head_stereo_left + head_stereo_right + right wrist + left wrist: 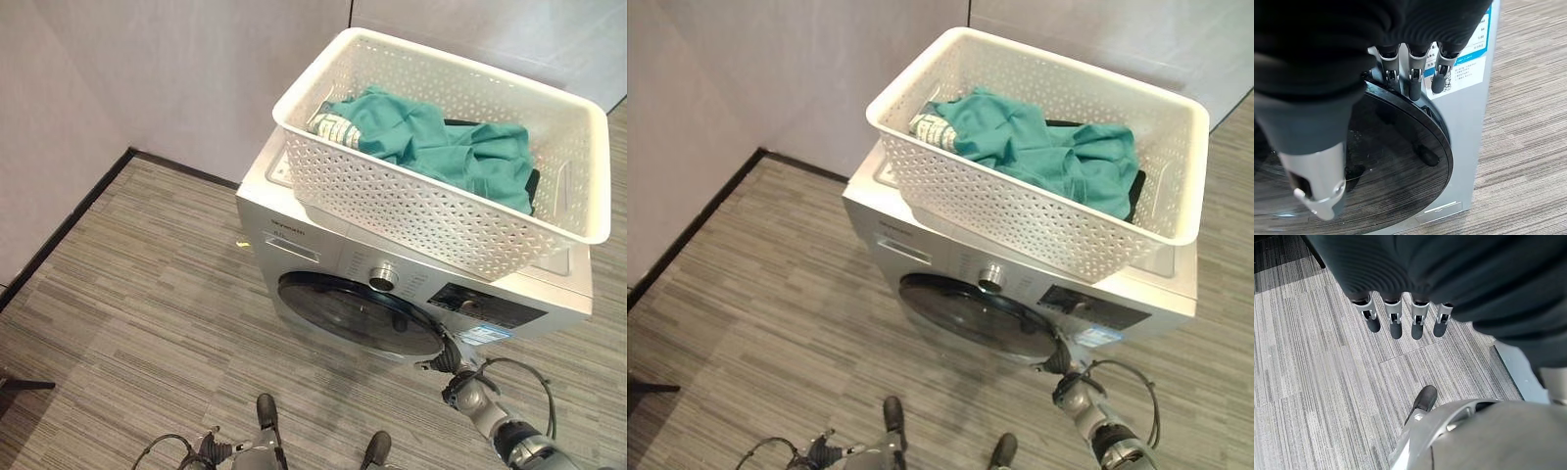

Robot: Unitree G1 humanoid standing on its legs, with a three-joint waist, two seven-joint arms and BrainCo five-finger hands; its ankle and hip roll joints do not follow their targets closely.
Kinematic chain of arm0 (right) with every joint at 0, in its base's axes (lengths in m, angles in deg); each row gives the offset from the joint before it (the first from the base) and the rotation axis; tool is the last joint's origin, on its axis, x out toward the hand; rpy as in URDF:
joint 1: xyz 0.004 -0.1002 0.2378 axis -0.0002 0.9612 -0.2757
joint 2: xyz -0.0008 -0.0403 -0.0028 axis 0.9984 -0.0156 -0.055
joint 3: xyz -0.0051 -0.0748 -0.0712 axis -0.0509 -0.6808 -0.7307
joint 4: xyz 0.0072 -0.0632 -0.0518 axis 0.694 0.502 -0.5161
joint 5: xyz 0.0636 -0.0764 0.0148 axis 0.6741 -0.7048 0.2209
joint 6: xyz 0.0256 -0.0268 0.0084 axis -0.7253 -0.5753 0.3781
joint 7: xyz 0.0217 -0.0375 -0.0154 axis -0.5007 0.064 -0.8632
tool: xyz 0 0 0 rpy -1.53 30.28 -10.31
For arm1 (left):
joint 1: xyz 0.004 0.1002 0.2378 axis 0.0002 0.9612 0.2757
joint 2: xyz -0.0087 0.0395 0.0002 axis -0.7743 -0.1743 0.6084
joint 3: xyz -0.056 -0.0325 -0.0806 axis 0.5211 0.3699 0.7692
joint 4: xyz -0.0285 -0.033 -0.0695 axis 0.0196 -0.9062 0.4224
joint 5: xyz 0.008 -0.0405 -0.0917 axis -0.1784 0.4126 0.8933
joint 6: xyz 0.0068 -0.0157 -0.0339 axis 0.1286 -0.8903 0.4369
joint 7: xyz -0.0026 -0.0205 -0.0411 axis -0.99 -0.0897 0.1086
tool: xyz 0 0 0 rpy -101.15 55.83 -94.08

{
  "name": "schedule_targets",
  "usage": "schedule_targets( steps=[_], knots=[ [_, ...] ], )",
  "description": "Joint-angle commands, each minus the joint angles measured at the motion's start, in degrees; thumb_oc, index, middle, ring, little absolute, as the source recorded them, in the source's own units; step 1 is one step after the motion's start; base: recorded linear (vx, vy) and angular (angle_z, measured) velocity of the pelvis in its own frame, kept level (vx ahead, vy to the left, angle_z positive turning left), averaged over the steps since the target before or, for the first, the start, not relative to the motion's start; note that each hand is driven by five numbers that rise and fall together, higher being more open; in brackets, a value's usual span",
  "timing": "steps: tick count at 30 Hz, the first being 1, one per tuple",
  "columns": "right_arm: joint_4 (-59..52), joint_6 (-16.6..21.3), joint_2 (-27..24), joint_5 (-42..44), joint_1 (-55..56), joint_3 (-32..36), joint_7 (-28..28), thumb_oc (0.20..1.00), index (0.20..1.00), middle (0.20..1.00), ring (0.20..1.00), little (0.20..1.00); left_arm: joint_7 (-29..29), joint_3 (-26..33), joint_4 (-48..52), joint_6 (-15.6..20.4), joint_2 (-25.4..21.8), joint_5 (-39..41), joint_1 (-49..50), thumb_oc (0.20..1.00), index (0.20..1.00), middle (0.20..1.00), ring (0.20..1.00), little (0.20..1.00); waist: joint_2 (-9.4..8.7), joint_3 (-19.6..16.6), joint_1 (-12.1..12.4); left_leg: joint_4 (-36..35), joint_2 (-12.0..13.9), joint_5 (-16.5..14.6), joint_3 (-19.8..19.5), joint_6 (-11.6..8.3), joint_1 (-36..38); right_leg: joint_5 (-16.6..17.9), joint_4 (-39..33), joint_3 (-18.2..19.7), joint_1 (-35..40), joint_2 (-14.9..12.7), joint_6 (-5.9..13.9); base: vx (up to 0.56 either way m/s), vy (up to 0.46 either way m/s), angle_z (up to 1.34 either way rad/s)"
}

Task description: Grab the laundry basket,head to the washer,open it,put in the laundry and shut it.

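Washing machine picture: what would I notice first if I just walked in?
The big white basket sitting on top of the silver washer, with green clothes piled inside. Then the robot's right hand, its fingers at the edge of the round dark door, which looks shut.

Laundry basket (431, 211): white, rectangular, perforated walls with a solid rim and a slot handle at each end; set upright on top of the washer, slightly overhanging its front edge. Laundry (441, 147): teal cloth, crumpled, heaped inside the basket, with a pale striped piece at one end and dark fabric beneath. Washer (323, 245): silver-grey front-loader, placed on grey striped flooring near a wall corner; round dark-glass door (1396, 166) closed; a dial and a dark display panel are seen above the door.
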Motion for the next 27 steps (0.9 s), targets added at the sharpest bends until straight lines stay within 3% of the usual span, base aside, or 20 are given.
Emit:
schedule_targets(
  steps=[1,23,24,25,27],
  knots=[
    [-4.59,3.81,3.76,0.61,-9.20,-1.34,-3.32,1.000,1.000,1.000,1.000,1.000,0.42,-4.40,-3.13,-0.25,2.09,-3.55,-0.06,1.000,1.000,1.000,1.000,1.000,-3.04,3.13,5.18,0.21,0.88,-4.16,-1.08,-2.74,2.65,9.25,-0.18,2.02,-1.47,-4.97,4.59,0.00,0.000,0.00],
    [-10.24,4.49,2.51,-0.55,-10.22,-1.36,-2.15,1.000,1.000,1.000,1.000,1.000,-0.49,-3.11,-3.32,-0.15,1.50,-3.95,0.96,1.000,1.000,1.000,1.000,1.000,-3.80,2.81,6.15,0.21,1.35,-4.21,-1.17,-2.81,3.59,9.01,-0.18,1.45,-0.39,-4.62,4.46,0.00,0.000,0.00],
    [-11.07,4.59,2.25,-0.82,-10.43,-1.38,-1.96,0.959,0.959,0.959,0.959,0.959,-0.62,-3.24,-3.23,-0.11,1.59,-3.98,0.93,1.000,1.000,1.000,1.000,1.000,-3.79,2.87,6.11,0.21,1.34,-4.19,-1.24,-2.81,3.59,9.06,-0.18,1.43,-0.34,-4.63,4.45,0.00,0.000,0.00],
    [-11.43,4.62,2.14,-0.96,-10.47,-1.39,-1.88,1.000,1.000,1.000,1.000,1.000,-0.70,-3.20,-3.28,-0.10,1.63,-3.99,0.96,1.000,1.000,1.000,1.000,1.000,-3.78,2.85,6.11,0.21,1.37,-4.18,-1.27,-2.82,3.63,9.05,-0.18,1.41,-0.26,-4.63,4.44,0.00,0.000,0.00],
    [-12.01,4.46,2.07,-1.48,-10.70,-1.58,-1.83,0.940,0.940,0.940,0.940,0.940,-0.65,-3.15,-3.27,-0.13,1.60,-4.04,0.97,1.000,1.000,1.000,1.000,1.000,-3.86,2.81,6.16,0.21,1.43,-4.22,-1.32,-2.84,3.65,9.06,-0.18,1.37,-0.19,-4.60,4.45,0.00,0.000,0.00]
  ],
)
